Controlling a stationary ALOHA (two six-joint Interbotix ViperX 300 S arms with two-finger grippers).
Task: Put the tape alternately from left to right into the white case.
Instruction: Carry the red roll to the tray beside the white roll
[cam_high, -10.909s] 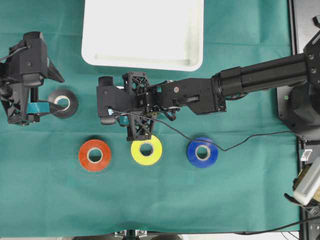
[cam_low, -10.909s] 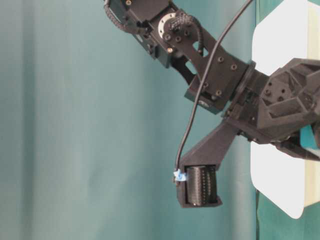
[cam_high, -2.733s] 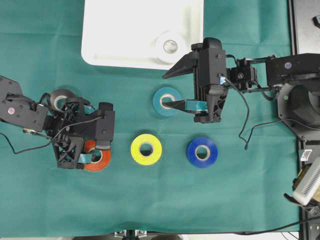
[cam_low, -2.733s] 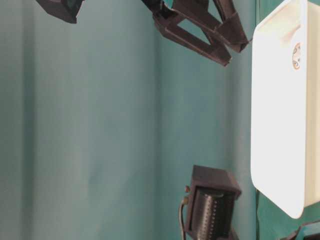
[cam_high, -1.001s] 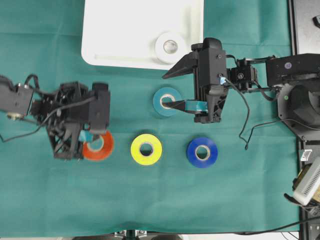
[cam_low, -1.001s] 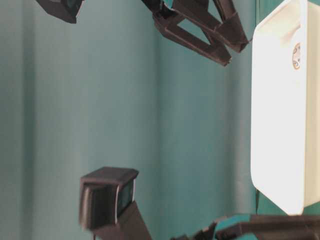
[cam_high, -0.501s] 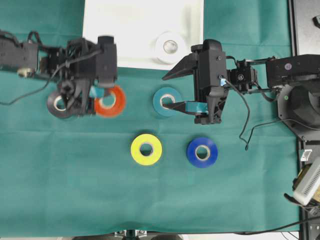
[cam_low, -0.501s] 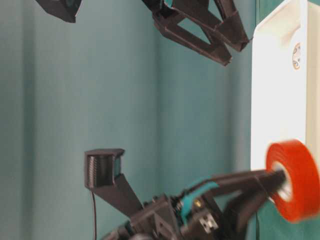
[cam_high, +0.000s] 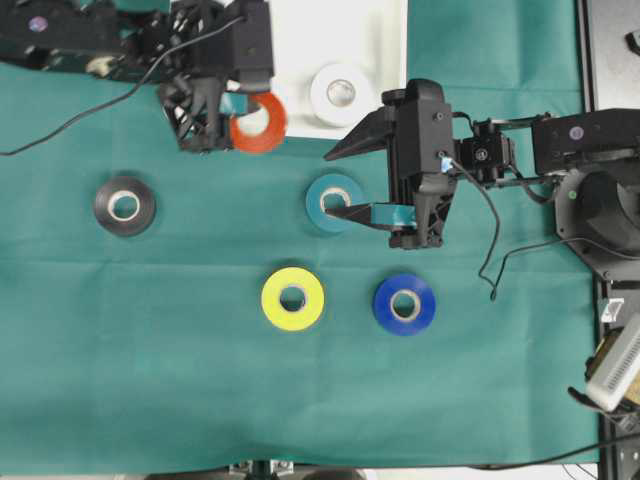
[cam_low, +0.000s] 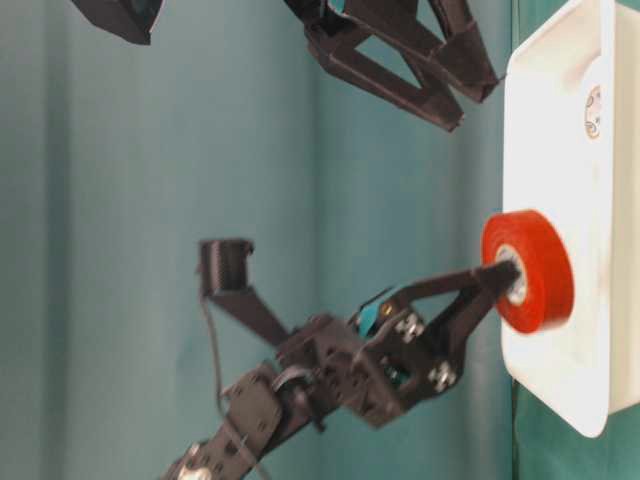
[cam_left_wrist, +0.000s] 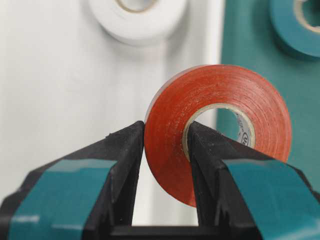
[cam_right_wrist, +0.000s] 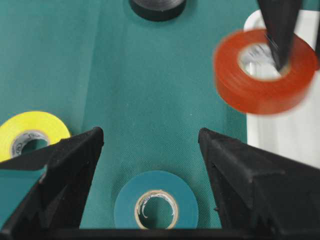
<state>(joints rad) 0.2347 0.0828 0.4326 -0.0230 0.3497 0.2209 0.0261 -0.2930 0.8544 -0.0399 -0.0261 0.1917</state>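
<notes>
One orange-red roll (cam_left_wrist: 220, 125), its core print too small to read, is pinched by the left gripper (cam_left_wrist: 165, 145) over the white case's (cam_high: 300, 30) edge; the right gripper (cam_right_wrist: 150, 145) stands apart above the teal roll (cam_right_wrist: 156, 206).

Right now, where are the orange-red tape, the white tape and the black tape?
orange-red tape (cam_high: 258, 124), overhead view, on its band.
white tape (cam_high: 341, 94), overhead view, on its core.
black tape (cam_high: 124, 205), overhead view, on its core.

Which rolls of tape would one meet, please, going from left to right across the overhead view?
Black tape roll → orange-red tape roll held in the left claw → yellow tape roll → teal tape roll → white tape roll → blue tape roll.
</notes>
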